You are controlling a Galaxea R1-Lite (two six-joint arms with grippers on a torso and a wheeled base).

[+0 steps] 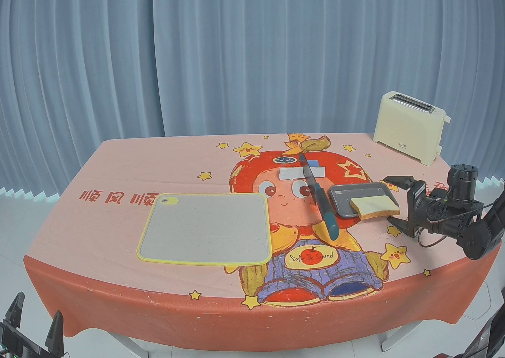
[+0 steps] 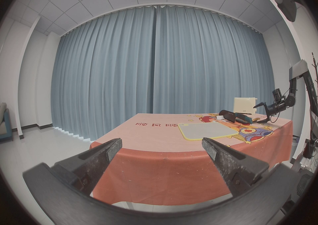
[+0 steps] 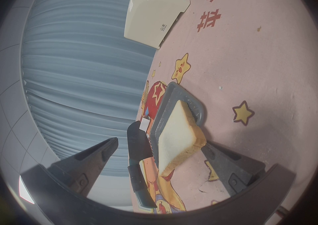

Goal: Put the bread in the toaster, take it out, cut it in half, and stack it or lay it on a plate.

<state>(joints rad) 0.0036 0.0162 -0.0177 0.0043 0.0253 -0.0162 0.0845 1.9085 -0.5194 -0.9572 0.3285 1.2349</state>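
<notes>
At the right side of the table [image 1: 131, 164], the bread slice [image 1: 374, 207] lies flat on the near right corner of a grey tray [image 1: 342, 201], with its right edge hanging over the rim. We judge the step in hand to be the first pick-up, for the carry to the toaster [image 1: 410, 133], which stands farther back and to the right with its slot facing up. The right gripper [image 1: 390, 200] sits level with the tabletop, its jaws spread wide, one on the far side and one on the near side of the overhanging edge. It grips nothing. The near finger is just beside the bread's corner, and we cannot tell whether it touches. To do this well, we would ease farther in so that the pads bear on crust rather than on a corner, then close softly, since the crumb will crush. Next we would lift clear of the tray rim, and turn the slice on edge only near the slot. A knife [image 1: 321, 200] lies just left of the tray and is best left undisturbed. The cutting board [image 1: 208, 228] waits farther left. The left gripper [image 2: 161, 143] is held level in front of the near left table edge, a little above tabletop height, jaws wide apart and empty.
</notes>
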